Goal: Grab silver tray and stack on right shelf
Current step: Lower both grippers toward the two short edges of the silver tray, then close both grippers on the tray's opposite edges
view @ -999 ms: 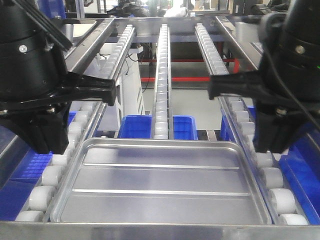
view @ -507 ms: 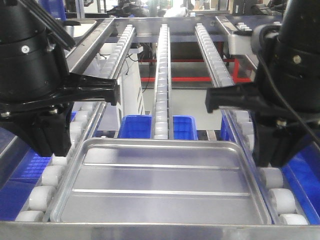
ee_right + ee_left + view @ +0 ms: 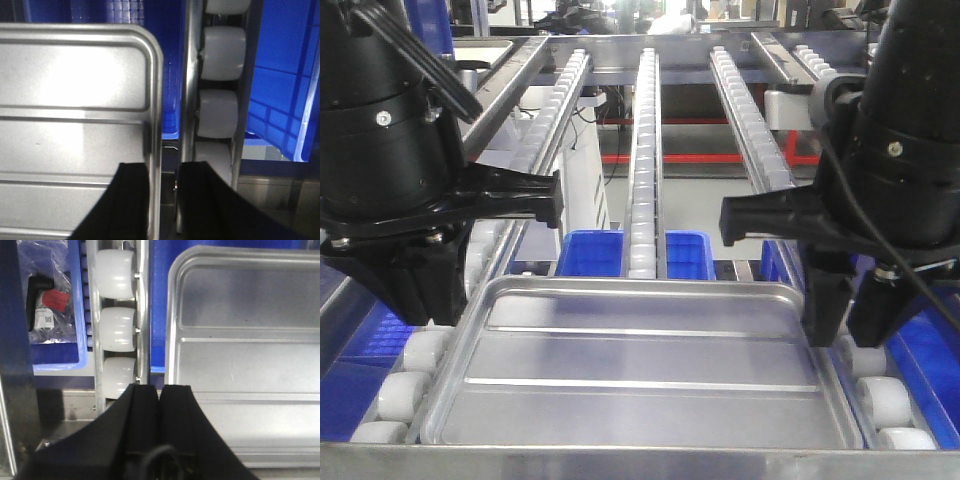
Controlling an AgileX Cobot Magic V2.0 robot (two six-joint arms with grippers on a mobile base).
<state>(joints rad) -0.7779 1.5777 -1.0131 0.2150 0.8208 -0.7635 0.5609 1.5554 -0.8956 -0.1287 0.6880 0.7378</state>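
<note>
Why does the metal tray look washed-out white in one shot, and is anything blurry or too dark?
Right wrist view: a white glare patch washes out part of the silver tray. Left wrist view: the left gripper is featureless black, close to the lens. Front view: only a soft sheen on the tray.

Front view looks evenly lit from overhead, cool and fairly bright. I see a soft milky sheen over the silver tray (image 3: 640, 385) floor, no hard hotspot. The left arm (image 3: 380, 130) and right arm (image 3: 920, 130) read near-black, with detail mostly crushed. The background past the rails is softer and slightly washed out.

Left wrist view is dimmer – its left edge drops into deep shadow. The fingers (image 3: 145, 407) sit too close and blur, while the white rollers (image 3: 116, 329) stay sharp.

Right wrist view has 1 blown-out glare patch on the tray's upper floor, with surface detail lost there. Its fingers (image 3: 131, 200) are out-of-focus black, and the blue bin (image 3: 280, 75) is heavily saturated.
</note>
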